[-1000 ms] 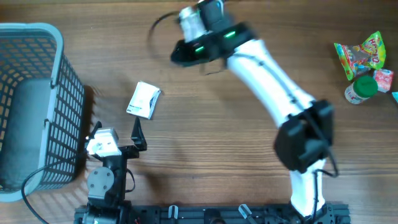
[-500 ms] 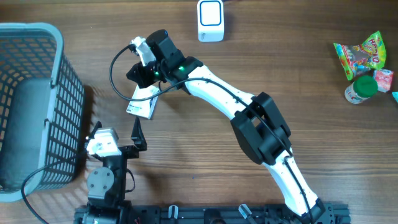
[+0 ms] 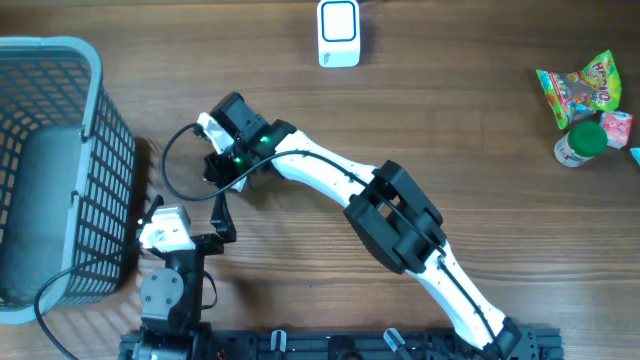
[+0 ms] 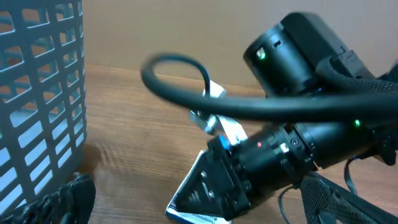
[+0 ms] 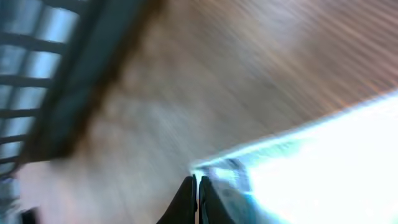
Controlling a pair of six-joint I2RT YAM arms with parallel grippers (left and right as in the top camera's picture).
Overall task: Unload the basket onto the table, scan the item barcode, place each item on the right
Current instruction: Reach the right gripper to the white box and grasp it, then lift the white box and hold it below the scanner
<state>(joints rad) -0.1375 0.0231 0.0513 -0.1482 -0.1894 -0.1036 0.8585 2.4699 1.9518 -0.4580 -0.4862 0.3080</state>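
Note:
The item, a flat white box [image 4: 198, 219], lies on the wooden table just in front of my left gripper. My right gripper [image 3: 222, 172] has come down on top of it and hides it in the overhead view. In the left wrist view the black fingers [image 4: 224, 180] press on the box's top face. The blurred right wrist view shows the right gripper [image 5: 199, 190] shut, nothing between its tips, at the edge of the bright white box [image 5: 311, 162]. My left gripper [image 3: 215, 212] stands open and empty. The white barcode scanner [image 3: 338, 33] sits at the table's far edge.
A grey mesh basket [image 3: 110, 140] fills the left side, close to both grippers. Colourful snack packets [image 3: 580, 85] and a green-capped bottle [image 3: 580, 145] lie at the far right. The right arm's black cable [image 4: 180, 68] loops above the box.
The right arm has swung from the scanner at the far edge down to the white box and lowered onto it, covering it from above. The left arm has stayed still.

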